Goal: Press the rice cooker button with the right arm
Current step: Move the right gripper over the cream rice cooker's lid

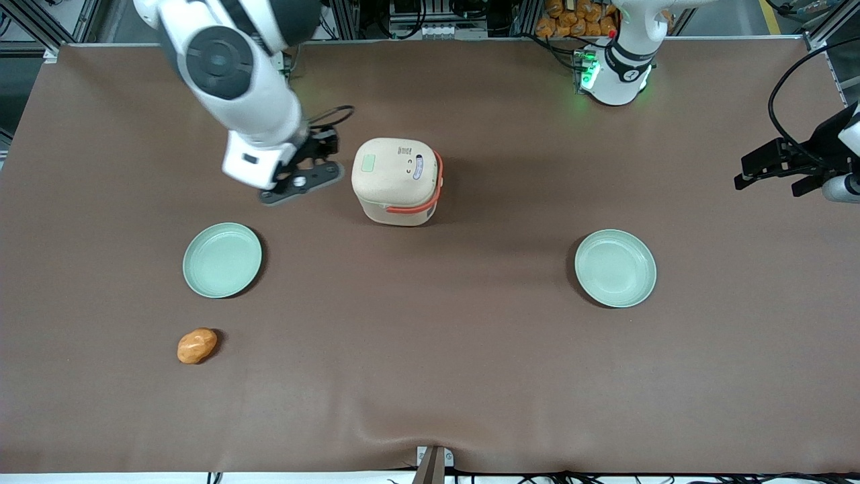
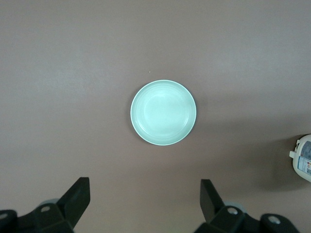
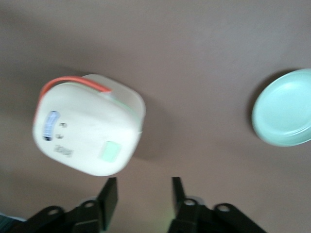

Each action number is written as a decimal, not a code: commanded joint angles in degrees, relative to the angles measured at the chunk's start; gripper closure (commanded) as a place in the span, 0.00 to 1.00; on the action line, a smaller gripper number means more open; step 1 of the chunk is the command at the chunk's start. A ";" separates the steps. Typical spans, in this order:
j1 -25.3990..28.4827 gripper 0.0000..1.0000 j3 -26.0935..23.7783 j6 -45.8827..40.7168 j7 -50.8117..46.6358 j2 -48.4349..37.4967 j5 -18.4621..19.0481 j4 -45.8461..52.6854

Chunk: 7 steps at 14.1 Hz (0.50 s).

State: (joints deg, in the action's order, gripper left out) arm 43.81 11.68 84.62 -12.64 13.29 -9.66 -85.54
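Observation:
The rice cooker (image 1: 396, 180) is a small cream rounded-square pot with an orange-red handle band, standing mid-table with its lid down. A pale green square button (image 1: 368, 163) sits on the lid near the edge that faces my gripper. The right arm (image 1: 232, 74) reaches down from the table's working-arm end. Its gripper (image 1: 327, 153) hangs beside the cooker, a short gap away, not touching it. In the right wrist view the cooker (image 3: 87, 128) and its green button (image 3: 112, 151) lie just ahead of the gripper (image 3: 143, 187), which is open with only tablecloth between the fingers.
A pale green plate (image 1: 222, 260) lies nearer the front camera than the gripper. An orange rounded lump (image 1: 197, 345) sits nearer still. A second pale green plate (image 1: 615, 268) lies toward the parked arm's end. Brown cloth (image 1: 430, 376) covers the table.

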 commanded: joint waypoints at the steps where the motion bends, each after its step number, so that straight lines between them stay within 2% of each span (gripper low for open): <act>1: 3.82 0.80 -0.60 -0.51 -8.70 0.77 -1.85 -0.94; 2: 4.18 0.81 -1.12 -0.51 -9.59 0.77 -1.85 -2.17; 4: 4.44 0.98 -2.18 -1.38 -9.86 0.68 -1.85 -4.19; 7: 4.44 0.98 -2.53 -3.76 -9.78 0.77 -1.94 -7.09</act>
State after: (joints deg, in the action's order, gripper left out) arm 48.58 9.33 81.55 -21.87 14.81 -10.53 -90.33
